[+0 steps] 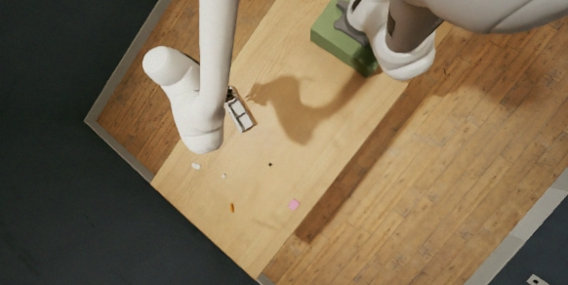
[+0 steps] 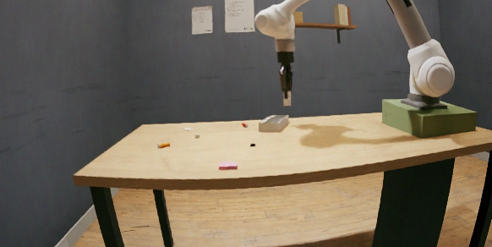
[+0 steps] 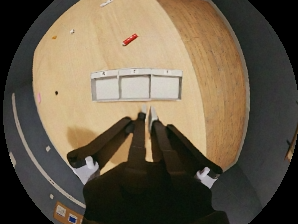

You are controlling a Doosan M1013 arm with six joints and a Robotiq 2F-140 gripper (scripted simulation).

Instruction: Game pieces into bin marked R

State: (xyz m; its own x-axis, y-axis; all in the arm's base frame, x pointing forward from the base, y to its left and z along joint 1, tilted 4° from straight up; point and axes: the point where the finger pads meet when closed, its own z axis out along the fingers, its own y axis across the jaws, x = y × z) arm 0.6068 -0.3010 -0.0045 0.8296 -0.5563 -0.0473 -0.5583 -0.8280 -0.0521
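Observation:
A row of three joined grey-white bins [image 1: 239, 115] [image 2: 269, 127] [image 3: 134, 72] stands flat on the table, and no contents show. The label on the left bin [image 3: 104, 74] in the wrist view looks like an R; the others are hard to read. My gripper [image 2: 287, 98] [image 3: 147, 111] is shut and empty, above the bins' near side in the wrist view. The small pale cube [image 1: 223, 176] [image 2: 197, 136] [image 3: 72, 31] looks like a die. A tiny black piece [image 1: 270, 164] [image 2: 253, 145] [image 3: 56, 93] lies apart from it. Which things are game pieces is hard to tell.
A red stick-like thing [image 2: 244, 125] [image 3: 130, 39] lies near the bins. A white thing [image 1: 195, 165] [image 2: 188, 128], an orange one [image 1: 232, 207] [image 2: 164, 145] and a pink block [image 1: 294, 204] [image 2: 228, 166] lie farther out. The arm stands on a green base [image 1: 337, 43] [image 2: 448, 121].

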